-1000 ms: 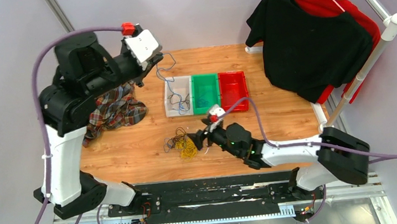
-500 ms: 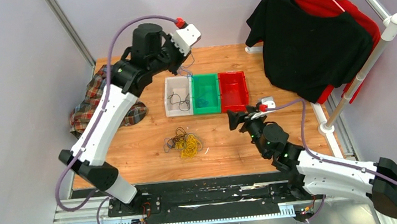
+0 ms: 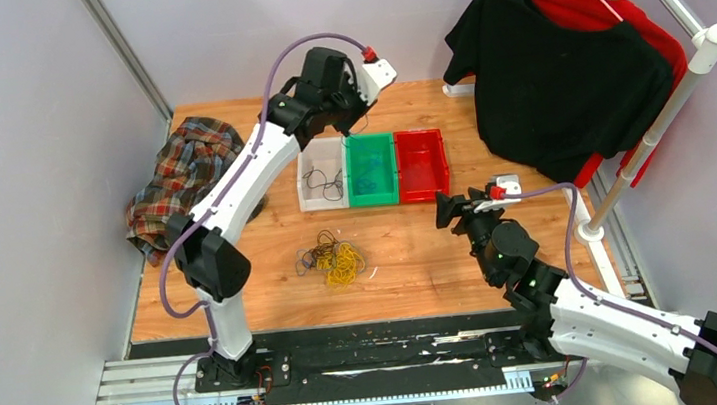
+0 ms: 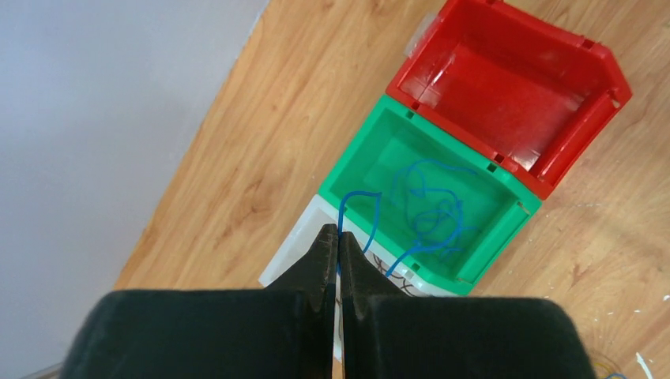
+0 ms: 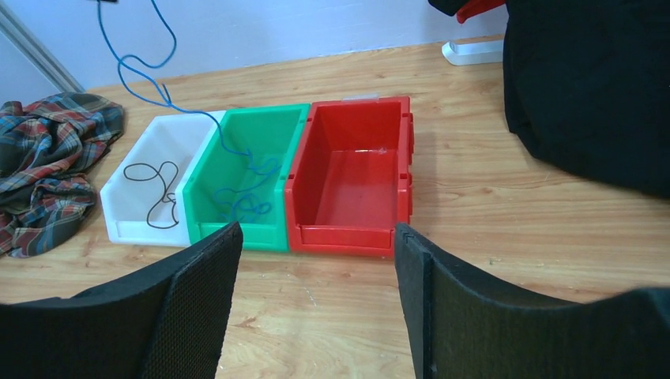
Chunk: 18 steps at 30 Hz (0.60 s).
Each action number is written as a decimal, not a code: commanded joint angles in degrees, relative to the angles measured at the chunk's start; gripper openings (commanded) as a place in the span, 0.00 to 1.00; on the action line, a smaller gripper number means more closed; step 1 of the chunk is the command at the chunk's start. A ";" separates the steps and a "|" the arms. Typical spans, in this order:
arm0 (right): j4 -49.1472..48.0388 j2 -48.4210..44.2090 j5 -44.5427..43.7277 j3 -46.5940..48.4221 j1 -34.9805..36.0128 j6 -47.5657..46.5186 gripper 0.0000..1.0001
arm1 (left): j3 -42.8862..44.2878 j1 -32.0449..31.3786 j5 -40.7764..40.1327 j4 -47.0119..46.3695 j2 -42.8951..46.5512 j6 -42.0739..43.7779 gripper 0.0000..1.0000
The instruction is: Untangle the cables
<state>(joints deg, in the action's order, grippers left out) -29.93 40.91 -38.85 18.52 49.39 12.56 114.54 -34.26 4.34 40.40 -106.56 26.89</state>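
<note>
Left wrist view shows the left gripper [image 4: 338,237] pinching a blue cable [image 4: 359,194] over the green bin [image 4: 354,150] at frame centre, apparently to drop it among matching blue ones, while the right gripper [image 5: 316,237] stands spread, empty, and the unsorted tangle [image 3: 332,258] lies mid-frame in top view.

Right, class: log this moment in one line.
left claw: shut on blue cable into green bin | right claw: open | cable tangle: on table

White bin [image 4: 294,264] mostly hidden behind the left gripper [image 4: 338,234], blue cable [image 5: 162,43] cut off by picture's top edge, cable tangle [image 3: 333,261] strands too small to separate
</note>
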 commanded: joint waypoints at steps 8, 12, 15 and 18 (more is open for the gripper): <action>1.69 -0.91 0.62 -0.71 -3.06 -0.98 0.67 | 1.22 -0.76 -1.25 -2.22 -6.14 1.13 0.00; 1.55 0.10 1.21 -0.17 -3.50 -0.79 0.66 | -0.15 -1.28 -0.82 -2.29 -8.69 0.64 0.00; 1.47 0.45 2.00 0.17 -3.75 -0.69 0.65 | -1.19 -1.66 -0.61 -3.37 -10.78 0.68 0.00; 1.46 0.54 2.33 0.27 -3.86 -0.76 0.64 | -2.17 -1.86 -1.11 -6.02 -13.02 0.83 0.00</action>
<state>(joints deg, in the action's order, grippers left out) -28.38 41.50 -37.39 18.04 46.41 12.19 113.89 -35.31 3.55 38.11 -116.46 27.44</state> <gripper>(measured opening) 0.651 0.012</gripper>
